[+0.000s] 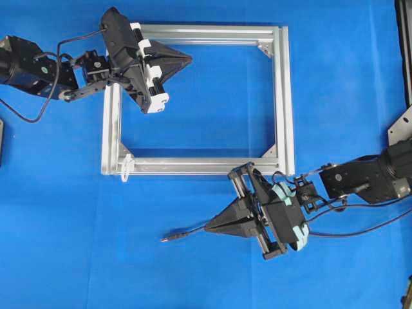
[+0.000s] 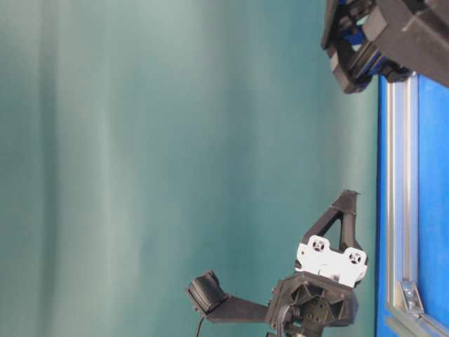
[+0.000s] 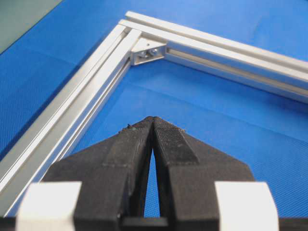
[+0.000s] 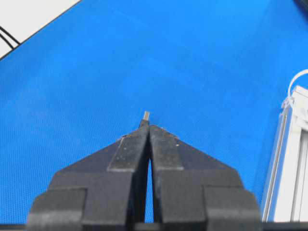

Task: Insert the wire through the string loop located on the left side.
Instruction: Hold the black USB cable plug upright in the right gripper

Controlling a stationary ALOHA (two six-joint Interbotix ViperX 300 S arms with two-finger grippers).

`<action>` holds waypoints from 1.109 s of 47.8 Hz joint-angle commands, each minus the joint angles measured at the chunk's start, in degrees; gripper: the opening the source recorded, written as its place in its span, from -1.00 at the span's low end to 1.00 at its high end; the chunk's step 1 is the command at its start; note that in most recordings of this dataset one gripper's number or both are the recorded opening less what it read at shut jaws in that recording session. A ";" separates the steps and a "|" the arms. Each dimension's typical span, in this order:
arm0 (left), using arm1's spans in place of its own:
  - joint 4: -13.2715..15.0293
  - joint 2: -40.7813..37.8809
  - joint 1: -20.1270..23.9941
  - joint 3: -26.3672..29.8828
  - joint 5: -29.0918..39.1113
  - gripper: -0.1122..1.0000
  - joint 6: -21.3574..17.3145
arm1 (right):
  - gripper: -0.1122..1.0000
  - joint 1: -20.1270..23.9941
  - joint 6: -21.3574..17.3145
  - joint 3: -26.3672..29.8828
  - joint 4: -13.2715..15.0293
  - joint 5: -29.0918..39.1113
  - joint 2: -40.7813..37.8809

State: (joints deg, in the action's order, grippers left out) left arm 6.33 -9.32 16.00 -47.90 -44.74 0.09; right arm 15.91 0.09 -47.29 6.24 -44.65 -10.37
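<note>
**Wire lying right of the loop, plug pointing left**

At the left of the overhead view, the left pincer (image 1: 183,60) hovers over the top-left part of the aluminium frame (image 1: 283,96), its fingers pressed together on nothing; its own camera shows the closed tips above blue cloth inside the frame. Below it, at the frame's bottom-left corner, the string loop (image 1: 125,168) hangs off the outer edge, a small white ring lying against the tabletop (image 1: 64,244).

Further right and slightly nearer the viewer, the wire (image 1: 187,233) lies with its long axis running left to right, its silvery plug tip leading toward the left. The right pincer (image 1: 209,227) is closed above the wire just behind the plug; from its wrist camera the tip (image 4: 146,115) peeks out past the shut fingers, and the loop (image 4: 297,83) shows up and to the right, beside the frame corner.

So the loop lies left of and beyond the plug, and the right arm, not yet holding the wire, seems the one to travel.

The tabletop is a plain blue cloth; behind it, a teal backdrop.
</note>
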 commanded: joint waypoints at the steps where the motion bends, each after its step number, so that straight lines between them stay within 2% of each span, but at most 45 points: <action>1: -0.79 2.64 -0.26 0.44 0.70 -0.80 0.35 | -0.78 0.35 -0.44 0.70 -0.09 -0.18 3.60; 10: -0.79 2.72 -0.18 0.44 0.70 -0.80 0.35 | -0.82 0.70 -1.49 1.14 -0.09 2.20 4.04; 32: -0.97 2.81 -0.26 0.53 0.70 -0.80 0.35 | -0.80 0.88 -4.48 1.23 -0.09 2.55 4.04; 35: -0.97 2.81 -0.18 0.53 0.70 -0.80 0.35 | -0.66 1.05 -5.19 1.32 -0.09 2.55 4.04; 38: -0.97 2.81 -0.26 0.53 0.70 -0.80 0.35 | -0.39 1.23 -5.54 1.32 -0.09 2.81 4.04; 45: -0.97 2.81 -0.26 0.44 0.70 -0.80 0.35 | 0.40 1.76 -5.80 1.58 -0.18 4.57 3.96; 49: -0.97 2.81 -0.26 0.53 0.70 -0.80 0.35 | 0.78 1.67 -5.89 2.02 -0.88 5.19 3.69; 51: -0.97 2.81 -0.26 0.62 0.70 -0.80 0.44 | 0.87 1.76 -5.80 2.29 -1.23 5.36 3.52; 53: -0.97 2.81 -0.26 0.62 0.70 -0.80 0.35 | 0.82 1.76 -5.80 2.46 -1.32 5.71 3.34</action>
State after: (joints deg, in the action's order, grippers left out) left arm 5.54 -8.17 15.91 -47.90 -43.77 0.44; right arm 17.49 -5.71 -46.05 5.36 -39.20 -7.82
